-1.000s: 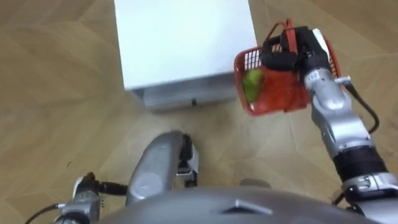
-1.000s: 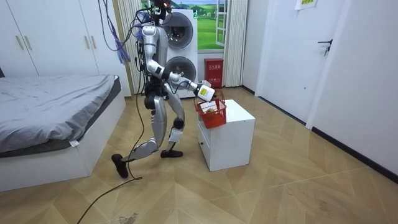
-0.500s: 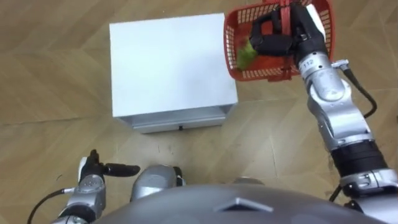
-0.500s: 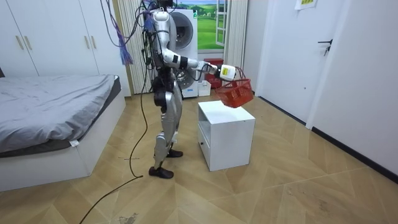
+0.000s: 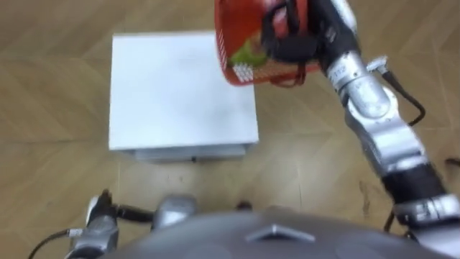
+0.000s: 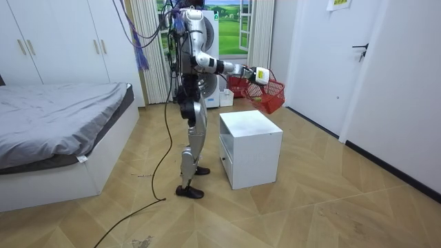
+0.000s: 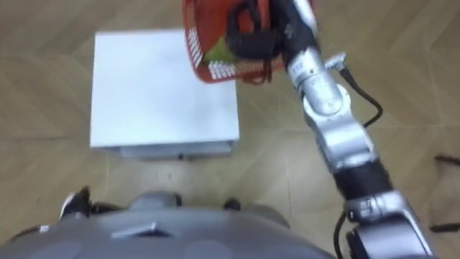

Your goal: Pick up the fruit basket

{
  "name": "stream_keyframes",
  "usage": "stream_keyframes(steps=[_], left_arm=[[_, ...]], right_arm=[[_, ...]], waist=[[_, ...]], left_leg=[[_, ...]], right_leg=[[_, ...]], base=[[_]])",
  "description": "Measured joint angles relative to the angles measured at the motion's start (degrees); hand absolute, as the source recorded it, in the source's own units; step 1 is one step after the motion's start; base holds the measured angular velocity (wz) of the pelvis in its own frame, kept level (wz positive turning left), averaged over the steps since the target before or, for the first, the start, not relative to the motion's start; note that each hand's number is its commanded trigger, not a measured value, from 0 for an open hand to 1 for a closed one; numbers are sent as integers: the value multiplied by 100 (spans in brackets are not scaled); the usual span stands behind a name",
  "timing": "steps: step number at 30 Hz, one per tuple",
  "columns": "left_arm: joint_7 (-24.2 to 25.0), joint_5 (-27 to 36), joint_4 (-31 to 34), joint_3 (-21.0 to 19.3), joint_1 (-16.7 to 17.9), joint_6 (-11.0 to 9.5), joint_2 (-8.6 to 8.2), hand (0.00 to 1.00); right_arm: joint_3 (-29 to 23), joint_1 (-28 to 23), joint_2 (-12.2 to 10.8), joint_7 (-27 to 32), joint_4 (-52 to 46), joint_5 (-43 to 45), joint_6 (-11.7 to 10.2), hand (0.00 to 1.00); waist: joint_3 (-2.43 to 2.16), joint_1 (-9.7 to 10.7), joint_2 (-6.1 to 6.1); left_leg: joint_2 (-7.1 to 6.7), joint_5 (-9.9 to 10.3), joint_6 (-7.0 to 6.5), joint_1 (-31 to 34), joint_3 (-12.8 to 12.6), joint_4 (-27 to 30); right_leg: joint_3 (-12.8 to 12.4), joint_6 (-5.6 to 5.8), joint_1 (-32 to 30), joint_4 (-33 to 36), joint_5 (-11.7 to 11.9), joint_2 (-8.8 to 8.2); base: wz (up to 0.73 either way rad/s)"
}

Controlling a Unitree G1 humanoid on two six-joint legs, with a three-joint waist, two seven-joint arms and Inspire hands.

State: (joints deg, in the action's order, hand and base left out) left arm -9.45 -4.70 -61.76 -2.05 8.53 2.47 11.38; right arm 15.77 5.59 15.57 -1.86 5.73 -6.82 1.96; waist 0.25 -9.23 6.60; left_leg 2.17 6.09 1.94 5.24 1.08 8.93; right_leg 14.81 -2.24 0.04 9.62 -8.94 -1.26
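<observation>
The red plastic fruit basket hangs in the air above the far right corner of the white cabinet, tilted, with a green fruit inside. My right hand is shut on its red handle, arm stretched forward. The room view has the basket held at waist height, well above the cabinet, beneath the right hand. My left hand hangs low at my left side, one dark finger straight. In the right eye view, the basket and right hand sit near the top.
I stand upright just left of the cabinet in the room view. A bed lies behind me, stacked washing machines stand at the far wall, and a white door is on the room view's right. Wooden floor surrounds the cabinet.
I have straightened up from a stride beside the cabinet. My right arm has raised the basket higher and further forward, from beside the cabinet top to well above it.
</observation>
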Motion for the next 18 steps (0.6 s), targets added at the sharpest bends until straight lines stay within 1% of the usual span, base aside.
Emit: stream_keyframes(steps=[1,2,3,4,5,6,7,8,11,12,13,15,18], left_arm=[[8,-10,-24,0,-2,29,-26,0],[10,-42,-46,2,3,29,-47,0],[13,-168,-160,6,2,33,-73,0],[14,-230,-248,11,6,46,-79,0],[15,-231,-255,12,17,67,-79,0],[21,-232,-256,13,30,92,-89,0],[37,-240,-254,12,39,94,-98,0],[43,-245,-259,12,41,99,-96,0],[54,-283,-262,9,71,138,-100,0],[91,-335,-259,10,78,151,-115,0],[133,-433,-247,14,78,181,-125,0],[148,-518,-239,21,76,222,-127,0],[163,-503,-269,32,103,254,-102,0]], right_arm=[[64,0,-20,-109,49,-4,-10,100],[84,4,-36,-158,112,-6,-20,100],[94,6,-118,-218,311,-4,-24,100],[94,6,-210,-243,473,-4,-24,100],[99,6,-242,-256,528,-5,-22,100],[104,6,-264,-281,588,-12,-22,100],[101,17,-266,-304,627,-28,-22,100],[104,38,-274,-314,680,-69,-23,100],[105,85,-404,-311,1117,-217,14,100],[106,85,-434,-309,1235,-222,21,100],[121,98,-433,-309,1350,-221,22,100],[144,131,-433,-309,1531,-219,25,100],[315,309,-436,-309,1947,-253,26,100]], waist=[[11,-67,20],[29,-91,0],[32,-138,0],[38,-184,-4],[34,-198,3],[61,-224,-26],[101,-247,-76],[114,-243,-85],[113,-250,-80],[113,-271,-78],[111,-328,-71],[106,-379,-60],[104,-410,-32]], left_leg=[[-30,1,-3,-44,23,2],[-51,1,-4,-71,74,1],[-98,3,-6,-138,101,5],[-138,24,-36,-181,98,5],[-158,33,-51,-181,91,5],[-181,42,-65,-157,85,6],[-196,56,-89,-79,83,24],[-207,60,-95,-36,83,39],[-238,53,-122,165,76,77],[-250,53,-152,238,76,97],[-260,44,-166,310,71,126],[-278,60,-191,421,87,214],[-283,61,-222,561,81,301]], right_leg=[[89,7,50,-3,-2,-22],[133,13,81,-9,-1,-36],[256,55,142,-20,-23,-85],[335,124,204,-17,-64,-125],[379,159,210,-7,-86,-148],[422,178,208,3,-99,-168],[434,188,182,6,-105,-181],[442,198,153,1,-111,-190],[489,206,-22,5,-117,-219],[540,211,-77,8,-122,-234],[581,211,-131,13,-123,-251],[618,206,-191,21,-128,-265],[631,204,-317,111,-135,-284]], base=[[13],[22],[19],[16],[14],[11],[11],[5],[6],[3],[0],[6],[4]])
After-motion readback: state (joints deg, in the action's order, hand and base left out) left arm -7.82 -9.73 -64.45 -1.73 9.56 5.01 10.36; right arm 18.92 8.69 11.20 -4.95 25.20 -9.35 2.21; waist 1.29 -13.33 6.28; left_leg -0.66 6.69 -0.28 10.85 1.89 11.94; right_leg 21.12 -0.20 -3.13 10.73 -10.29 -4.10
